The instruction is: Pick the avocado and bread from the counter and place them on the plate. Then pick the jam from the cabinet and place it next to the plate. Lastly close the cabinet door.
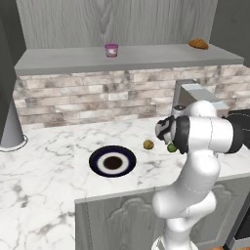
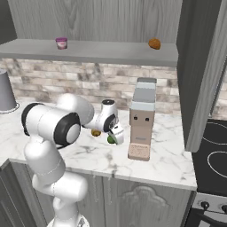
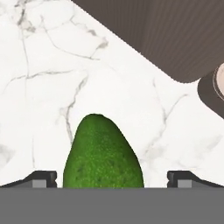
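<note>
The dark green avocado point(image 3: 103, 153) lies on the white marble counter point(image 3: 39, 87), right between the two fingertips of my open gripper point(image 3: 116, 179), which stand apart from its sides. From the right base view, the gripper point(image 2: 116, 134) is down over the avocado point(image 2: 110, 139), with the small yellowish-brown bread point(image 2: 95, 132) just to its left. The bread point(image 1: 148, 144) sits right of the navy-rimmed plate point(image 1: 95, 161), and the avocado point(image 1: 172, 147) peeks out beside my arm. The pink jam point(image 1: 111, 50) stands on the cabinet shelf point(image 1: 73, 59).
A grey coffee machine point(image 2: 142, 117) stands close to the right of the gripper. A croissant point(image 1: 198, 44) rests on the shelf's right end. An open cabinet door point(image 2: 204, 75) hangs at the right, above a stove point(image 2: 215, 150). A grey cylinder point(image 2: 6, 91) stands far left.
</note>
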You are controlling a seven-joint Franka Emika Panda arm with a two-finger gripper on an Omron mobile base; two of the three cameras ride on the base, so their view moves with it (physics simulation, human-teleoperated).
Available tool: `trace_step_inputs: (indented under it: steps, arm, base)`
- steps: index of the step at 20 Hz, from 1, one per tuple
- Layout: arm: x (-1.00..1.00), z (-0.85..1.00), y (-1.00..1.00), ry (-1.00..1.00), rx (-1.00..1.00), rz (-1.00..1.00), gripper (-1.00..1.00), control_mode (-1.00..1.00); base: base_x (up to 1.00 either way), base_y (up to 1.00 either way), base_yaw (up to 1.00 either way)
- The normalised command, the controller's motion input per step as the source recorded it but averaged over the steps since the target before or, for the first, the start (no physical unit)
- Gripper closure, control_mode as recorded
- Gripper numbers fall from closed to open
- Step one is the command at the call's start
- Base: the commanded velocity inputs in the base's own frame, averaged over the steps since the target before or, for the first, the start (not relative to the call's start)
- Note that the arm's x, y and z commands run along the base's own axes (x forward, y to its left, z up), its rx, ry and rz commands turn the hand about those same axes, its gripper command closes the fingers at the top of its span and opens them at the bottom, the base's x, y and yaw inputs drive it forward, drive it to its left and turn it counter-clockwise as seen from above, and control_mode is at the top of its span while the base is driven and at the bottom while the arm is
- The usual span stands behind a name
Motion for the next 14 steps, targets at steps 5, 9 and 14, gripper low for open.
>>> trace_step_inputs:
  steps: [5,9,14]
  arm:
    - [0.03,-0.22,0.00,0.00,0.00,-0.01,-1.00,-1.00]
    - [0.00,-0.23,0.00,0.00,0.00,-0.01,-1.00,-1.00]
    - [0.04,-0.29,0.00,0.00,0.00,-0.02,1.00,-1.00]
  base:
    - [0.00,0.00,0.00]
    - [0.00,0.00,0.00]
    - [0.00,0.00,0.00]
